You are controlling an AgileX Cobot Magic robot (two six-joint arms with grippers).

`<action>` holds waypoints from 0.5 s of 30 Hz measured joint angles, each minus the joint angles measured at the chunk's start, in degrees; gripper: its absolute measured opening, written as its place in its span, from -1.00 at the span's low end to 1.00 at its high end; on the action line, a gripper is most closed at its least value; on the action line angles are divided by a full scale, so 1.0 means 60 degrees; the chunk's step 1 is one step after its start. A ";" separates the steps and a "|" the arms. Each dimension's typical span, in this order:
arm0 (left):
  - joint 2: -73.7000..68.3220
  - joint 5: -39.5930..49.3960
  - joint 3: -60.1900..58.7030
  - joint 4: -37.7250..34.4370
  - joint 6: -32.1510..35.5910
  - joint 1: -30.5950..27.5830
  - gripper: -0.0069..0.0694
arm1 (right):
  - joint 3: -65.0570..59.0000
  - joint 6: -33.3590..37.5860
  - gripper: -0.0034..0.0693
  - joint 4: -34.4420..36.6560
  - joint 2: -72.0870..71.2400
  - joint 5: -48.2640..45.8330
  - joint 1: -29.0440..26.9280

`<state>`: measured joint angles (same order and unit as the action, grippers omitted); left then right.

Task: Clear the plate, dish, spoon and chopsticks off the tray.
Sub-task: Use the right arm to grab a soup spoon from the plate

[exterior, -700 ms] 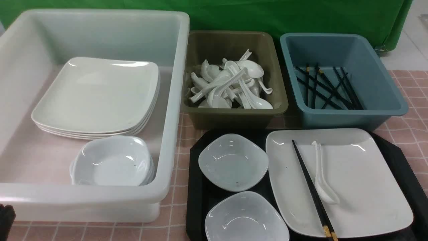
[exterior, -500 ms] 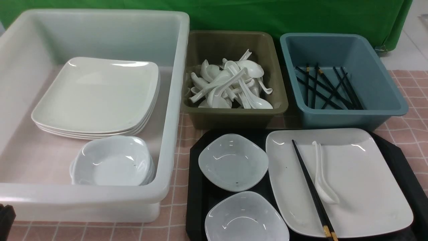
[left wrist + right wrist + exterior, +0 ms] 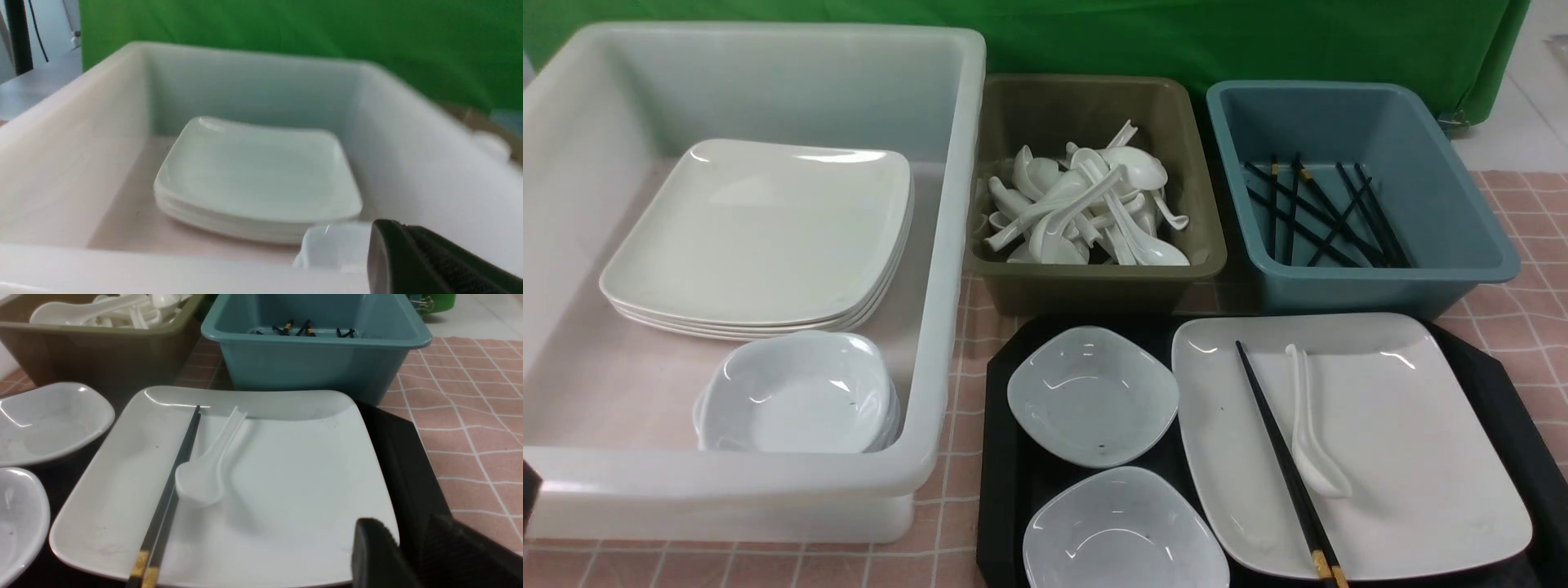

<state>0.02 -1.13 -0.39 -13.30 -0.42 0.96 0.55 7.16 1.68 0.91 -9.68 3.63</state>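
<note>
Front view puts the plate (image 3: 1405, 425) on the right half of the tray (image 3: 1001, 457); the chopsticks (image 3: 1282, 465) and the spoon (image 3: 1311, 441) lie side by side on it; two small dishes (image 3: 1092, 396) fill the tray's left half; my left gripper (image 3: 408, 253) is clenched and empty by the white tub (image 3: 947, 245); my right gripper (image 3: 412, 543) hangs released, grasping nothing, near the plate's near right corner.

Black tray (image 3: 1001, 457): white plate (image 3: 1421, 441) carrying chopsticks (image 3: 1286, 465) and spoon (image 3: 1311, 441), side by side. Far dish (image 3: 1092, 396) and near dish (image 3: 1123, 531) left of plate
</note>
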 joint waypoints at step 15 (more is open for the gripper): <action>0.0009 -0.4280 0.0732 -0.0409 -0.3436 0.0000 -0.76 | -0.0030 -0.0383 -0.24 0.0451 0.0000 0.0309 0.0000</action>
<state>0.08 -26.81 4.00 -15.75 -21.04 0.96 0.37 4.86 4.38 0.91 -7.82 3.63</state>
